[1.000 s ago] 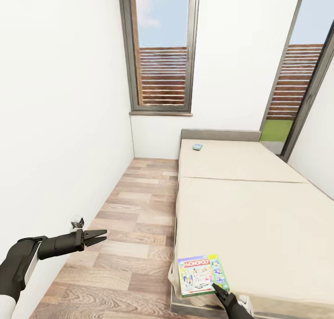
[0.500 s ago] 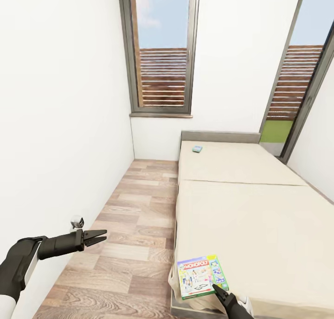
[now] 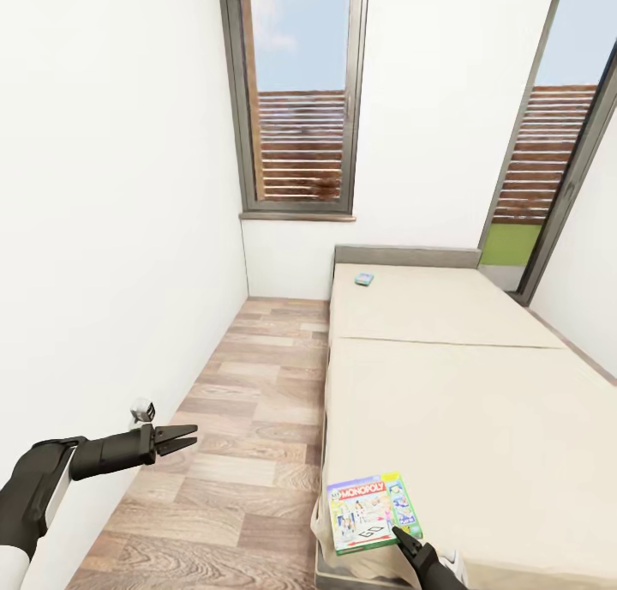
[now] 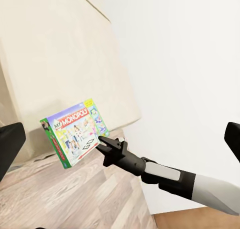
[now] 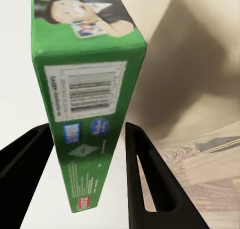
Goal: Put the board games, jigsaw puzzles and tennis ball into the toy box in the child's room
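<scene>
A Monopoly board game in a green box hangs tilted at the bed's near left corner, and my right gripper is shut on its near edge. The right wrist view has the box's green side clamped between both fingers. From the left wrist view the Monopoly board game looks raised off the mattress, held by my right gripper. A second small teal game lies near the headboard. My left gripper hovers open over the floor, holding nothing.
The long beige bed fills the right side, with a strip of wooden floor between it and the white left wall. A small camera sits on my left wrist. Windows stand at the far end and at the right.
The whole picture has shifted slightly, with bed and window a little lower, so the camera moved. The Monopoly box keeps its place in my right gripper. My left arm is unchanged.
</scene>
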You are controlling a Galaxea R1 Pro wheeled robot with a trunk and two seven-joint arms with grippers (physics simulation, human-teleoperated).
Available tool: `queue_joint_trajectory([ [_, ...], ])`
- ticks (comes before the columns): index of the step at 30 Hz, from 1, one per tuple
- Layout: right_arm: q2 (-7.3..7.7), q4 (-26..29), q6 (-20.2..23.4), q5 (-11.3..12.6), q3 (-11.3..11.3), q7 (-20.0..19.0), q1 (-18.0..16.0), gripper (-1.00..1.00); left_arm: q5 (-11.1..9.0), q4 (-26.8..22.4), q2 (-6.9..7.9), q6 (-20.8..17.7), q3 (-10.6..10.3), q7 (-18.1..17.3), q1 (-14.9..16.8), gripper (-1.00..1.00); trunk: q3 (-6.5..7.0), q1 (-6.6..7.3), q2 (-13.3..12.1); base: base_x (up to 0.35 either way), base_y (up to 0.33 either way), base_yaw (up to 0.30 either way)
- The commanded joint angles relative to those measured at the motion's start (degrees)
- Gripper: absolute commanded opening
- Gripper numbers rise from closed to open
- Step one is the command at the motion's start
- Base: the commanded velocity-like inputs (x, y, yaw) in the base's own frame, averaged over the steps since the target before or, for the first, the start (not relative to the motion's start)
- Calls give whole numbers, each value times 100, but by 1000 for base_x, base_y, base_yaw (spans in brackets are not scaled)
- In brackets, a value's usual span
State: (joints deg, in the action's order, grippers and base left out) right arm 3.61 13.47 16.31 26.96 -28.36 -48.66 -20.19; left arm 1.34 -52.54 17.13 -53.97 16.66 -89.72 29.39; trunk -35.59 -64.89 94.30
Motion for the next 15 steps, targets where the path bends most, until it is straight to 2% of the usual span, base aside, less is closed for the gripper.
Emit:
queue_joint_trajectory([
  [1,2,-3,49,43,-4,-11,-3,-100,16,-2,0,-61,3,-28,2,100,13,23,-39,0,0,0],
  [7,0,-2,62,34,4,-7,-3,-100,17,-2,0,-61,3,-28,5,100,121,155,-280,0,0,0],
  [15,-91,2,50,12,-9,-11,-3,-100,16,-2,0,-61,2,-28,4,100,264,331,-600,0,0,0],
])
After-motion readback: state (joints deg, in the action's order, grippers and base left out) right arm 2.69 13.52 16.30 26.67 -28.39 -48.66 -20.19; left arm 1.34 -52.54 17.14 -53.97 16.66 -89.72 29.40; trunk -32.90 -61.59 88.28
